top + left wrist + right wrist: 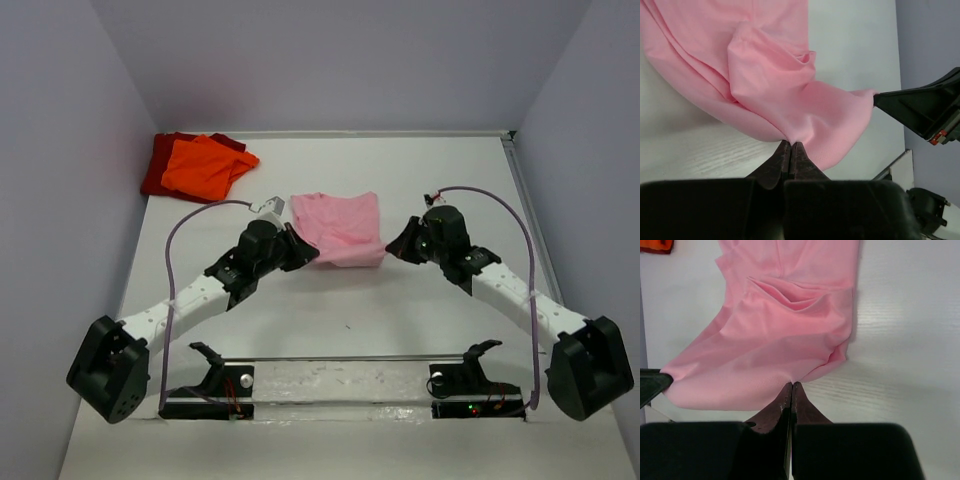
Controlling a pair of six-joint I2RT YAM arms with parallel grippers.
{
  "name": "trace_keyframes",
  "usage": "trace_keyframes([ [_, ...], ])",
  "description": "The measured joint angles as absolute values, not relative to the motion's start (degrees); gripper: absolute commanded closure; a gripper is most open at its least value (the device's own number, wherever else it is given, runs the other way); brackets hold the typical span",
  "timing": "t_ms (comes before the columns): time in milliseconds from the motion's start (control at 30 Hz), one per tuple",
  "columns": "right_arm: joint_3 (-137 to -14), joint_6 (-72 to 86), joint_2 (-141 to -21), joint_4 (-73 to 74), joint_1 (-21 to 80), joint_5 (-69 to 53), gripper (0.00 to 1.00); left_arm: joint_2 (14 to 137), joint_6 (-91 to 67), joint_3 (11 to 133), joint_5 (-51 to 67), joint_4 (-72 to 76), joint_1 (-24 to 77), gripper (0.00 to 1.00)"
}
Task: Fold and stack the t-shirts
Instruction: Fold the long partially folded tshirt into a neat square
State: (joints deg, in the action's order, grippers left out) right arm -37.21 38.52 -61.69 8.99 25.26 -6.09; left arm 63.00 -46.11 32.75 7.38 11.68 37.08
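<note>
- The pink t-shirt (343, 228) lies mid-table, between the two arms; it is already doubled into a rough rectangle, with loose creases across its middle.
- The left gripper (300, 248) has its fingers pressed together on the near left corner of the cloth; the left wrist view shows pink fabric pinched right at the tips.
- The right gripper (398, 245) is likewise clamped on the near right corner; between the two, the near edge appears raised well off the table (350, 320) and hangs slack.
- The orange t-shirt (205, 165) sits on the dark red t-shirt (158, 168) in the far left corner, well apart from the pink one; those two look already stacked.
- Step in hand, as I judge it: a further fold of the pink shirt, the last of the three.
- The next move probably calls for both arms to carry the held edge together towards the far edge, level and in step so the cloth stays taut; uneven travel would skew the fold; release only once the edges meet.
</note>
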Motion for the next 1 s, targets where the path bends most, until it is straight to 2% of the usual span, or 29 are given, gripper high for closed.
trace_keyframes([
  [267,-48.4,36.4,-78.3,6.2,25.3,-1.3,1.00,79.0,-41.6,42.5,9.1,11.8,31.5,1.00],
  [667,-64.6,33.7,-91.9,5.3,25.3,3.5,1.00,88.8,-37.3,54.1,12.3,11.2,26.5,1.00],
  [867,-80.4,32.1,-104.0,6.0,25.1,4.6,1.00,95.0,-36.0,63.8,13.6,10.2,21.7,1.00],
  [900,-85.4,31.8,-107.7,7.1,24.8,4.6,0.84,96.2,-35.9,65.3,13.5,10.1,20.9,0.98],
  [933,-90.9,31.6,-111.5,8.7,24.5,4.2,0.62,98.0,-35.9,67.3,13.3,9.6,20.1,0.50],
  [967,-95.3,31.0,-114.7,9.1,24.3,4.1,0.31,100.0,-35.6,69.7,13.0,9.3,19.3,0.29],
  [1000,-101.2,30.8,-119.1,9.4,24.0,3.9,0.19,102.4,-35.8,72.1,12.8,9.1,18.4,0.23],
])
